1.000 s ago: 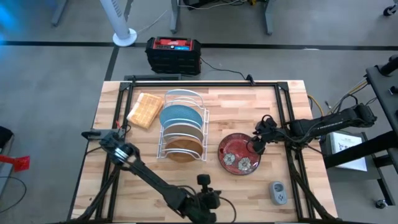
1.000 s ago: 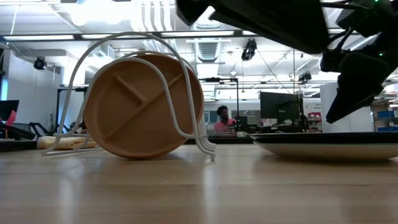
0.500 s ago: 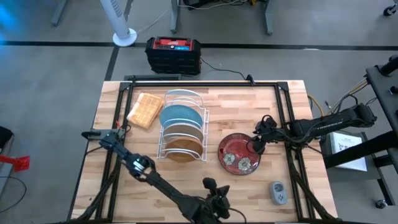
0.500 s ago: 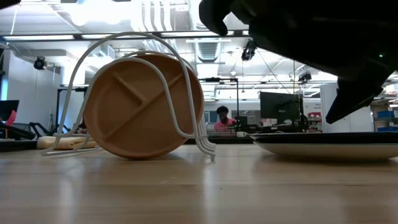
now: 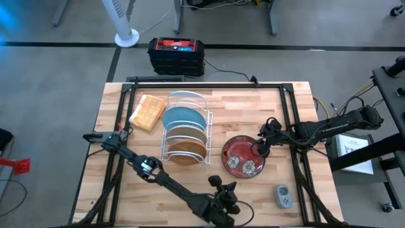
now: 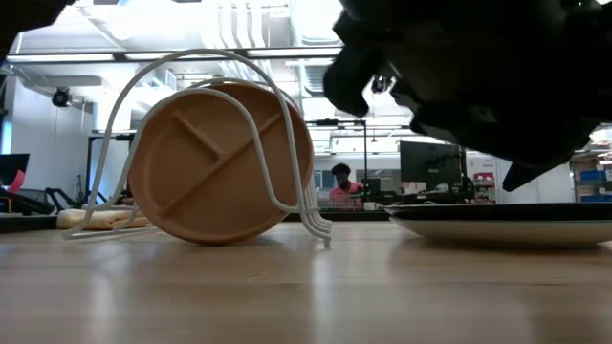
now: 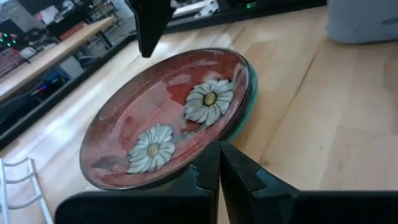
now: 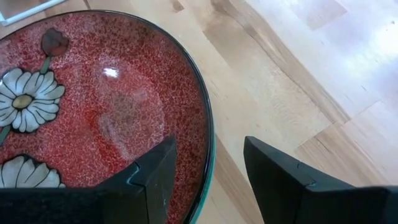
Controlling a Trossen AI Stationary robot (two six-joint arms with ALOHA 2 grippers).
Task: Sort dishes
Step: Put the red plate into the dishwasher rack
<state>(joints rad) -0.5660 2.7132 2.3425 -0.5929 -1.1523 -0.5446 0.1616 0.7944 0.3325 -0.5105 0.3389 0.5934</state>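
Note:
The red plate with white flowers [image 5: 242, 157] lies flat on the table right of the rack, and a teal edge [image 7: 250, 79] shows under its rim. My right gripper [image 5: 259, 149] is open at the plate's right rim, just above it. One finger [image 8: 149, 180] is over the plate's inside and the other [image 8: 280, 180] is outside the rim [image 8: 208, 146]. My left gripper [image 5: 223, 193] is shut and empty near the table's near edge, pointing at the red plate [image 7: 168, 118]. A light blue plate [image 5: 183, 118] and the brown wooden divided plate [image 6: 220, 162] stand on edge in the white wire rack [image 5: 185, 126].
A tan waffle-textured block [image 5: 147, 113] lies left of the rack. A small grey device [image 5: 283, 196] sits near the table's near right corner. My left arm [image 6: 478, 76] hangs dark across the low view. A person [image 6: 339, 183] sits far back in the room.
My left gripper has gone toward the table's right edge along the near side, closer to the red plate, and its arm has stretched farther over the table. It now fills more of the low view.

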